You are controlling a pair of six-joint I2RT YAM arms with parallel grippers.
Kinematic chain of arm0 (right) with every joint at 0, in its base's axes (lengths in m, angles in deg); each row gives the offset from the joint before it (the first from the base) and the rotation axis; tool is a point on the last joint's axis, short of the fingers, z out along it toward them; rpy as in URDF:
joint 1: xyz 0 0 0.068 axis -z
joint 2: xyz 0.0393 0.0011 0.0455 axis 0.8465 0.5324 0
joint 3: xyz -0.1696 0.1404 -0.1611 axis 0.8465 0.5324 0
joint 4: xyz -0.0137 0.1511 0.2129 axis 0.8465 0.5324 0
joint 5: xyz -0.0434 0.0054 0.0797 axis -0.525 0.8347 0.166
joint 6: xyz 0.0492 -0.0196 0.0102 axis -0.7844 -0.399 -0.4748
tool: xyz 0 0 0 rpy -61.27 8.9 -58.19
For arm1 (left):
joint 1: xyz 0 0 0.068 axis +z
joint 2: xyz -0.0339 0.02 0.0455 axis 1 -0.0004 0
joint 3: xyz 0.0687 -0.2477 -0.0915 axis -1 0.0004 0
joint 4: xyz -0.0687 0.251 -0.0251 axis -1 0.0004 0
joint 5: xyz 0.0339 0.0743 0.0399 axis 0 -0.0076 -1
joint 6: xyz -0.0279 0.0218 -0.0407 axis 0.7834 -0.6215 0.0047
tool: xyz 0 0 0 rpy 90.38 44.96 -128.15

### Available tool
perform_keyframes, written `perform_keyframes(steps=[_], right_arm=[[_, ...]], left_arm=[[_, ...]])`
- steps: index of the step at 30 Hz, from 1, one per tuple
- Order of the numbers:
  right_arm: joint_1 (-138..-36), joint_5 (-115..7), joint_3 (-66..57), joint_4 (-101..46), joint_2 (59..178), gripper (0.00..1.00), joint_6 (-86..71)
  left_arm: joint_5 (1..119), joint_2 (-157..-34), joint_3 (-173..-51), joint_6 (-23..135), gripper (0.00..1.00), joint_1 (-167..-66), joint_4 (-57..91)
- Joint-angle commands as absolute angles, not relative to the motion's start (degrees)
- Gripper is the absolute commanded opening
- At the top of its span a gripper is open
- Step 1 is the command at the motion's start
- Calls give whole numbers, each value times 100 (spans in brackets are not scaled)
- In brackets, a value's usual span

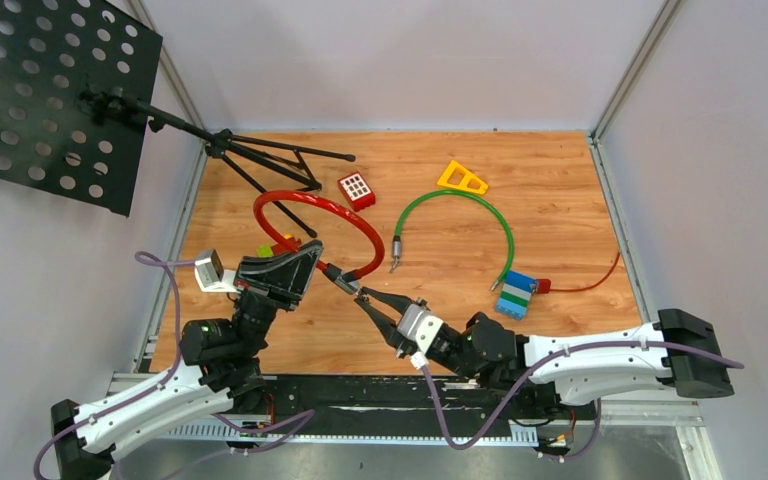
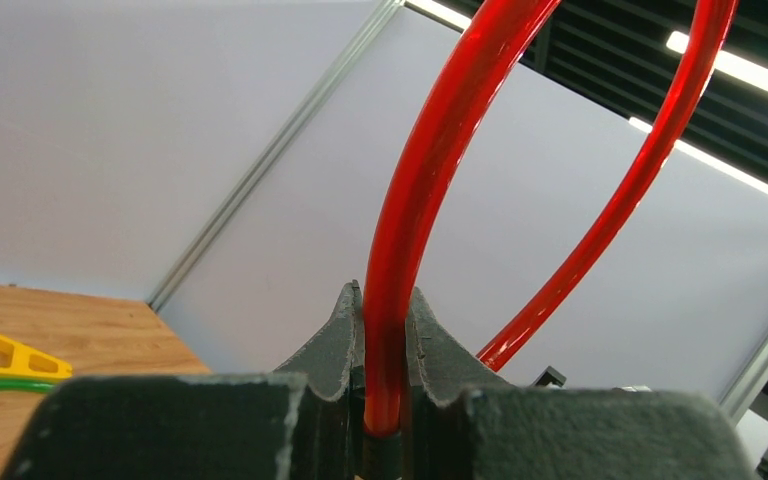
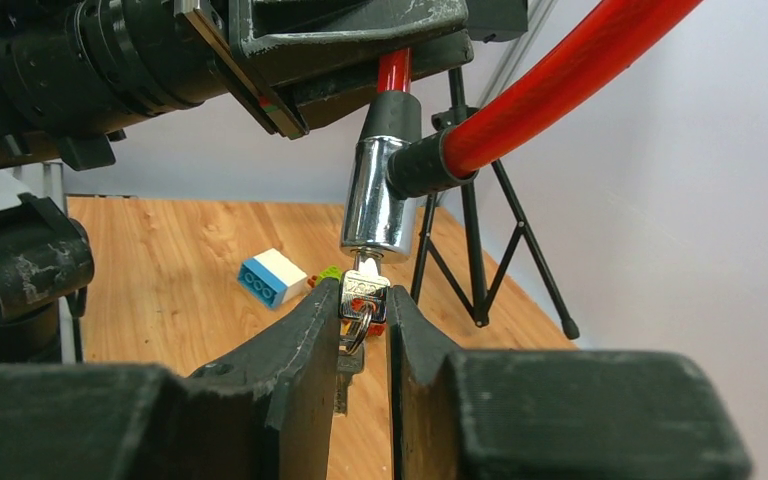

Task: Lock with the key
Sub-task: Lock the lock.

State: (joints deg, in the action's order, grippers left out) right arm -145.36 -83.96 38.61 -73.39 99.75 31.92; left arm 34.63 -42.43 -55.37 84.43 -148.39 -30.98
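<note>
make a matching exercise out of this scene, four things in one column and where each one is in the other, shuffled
Things
1. red cable
2. key
3. green cable
4. yellow triangle

Places
A. lying loose in an arc on the table
B. clamped in the left end effector
C. flat on the wood just beyond the top of the green arc
D. pinched by the right end effector, its blade in the lock cylinder

Pairs: 1-B, 2-D, 3-A, 4-C

pale walls (image 1: 410, 60) with metal corner posts (image 1: 637, 65) enclose a wood-grain table (image 1: 560, 200); strip lights (image 2: 750, 75) glow overhead.
</note>
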Motion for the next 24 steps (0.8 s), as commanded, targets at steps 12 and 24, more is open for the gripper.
perform_keyframes(steps=[12,24], right_arm=[[-14291,-7869,3489,-6877,9734,0,2040],[-14281,-8164,3228,-6434,9789,15,2009]], left_arm=[[3582,-4234,-5754,8583,0,-14838,-3588],[3570,-4216,-5717,8576,0,-14839,-3607]])
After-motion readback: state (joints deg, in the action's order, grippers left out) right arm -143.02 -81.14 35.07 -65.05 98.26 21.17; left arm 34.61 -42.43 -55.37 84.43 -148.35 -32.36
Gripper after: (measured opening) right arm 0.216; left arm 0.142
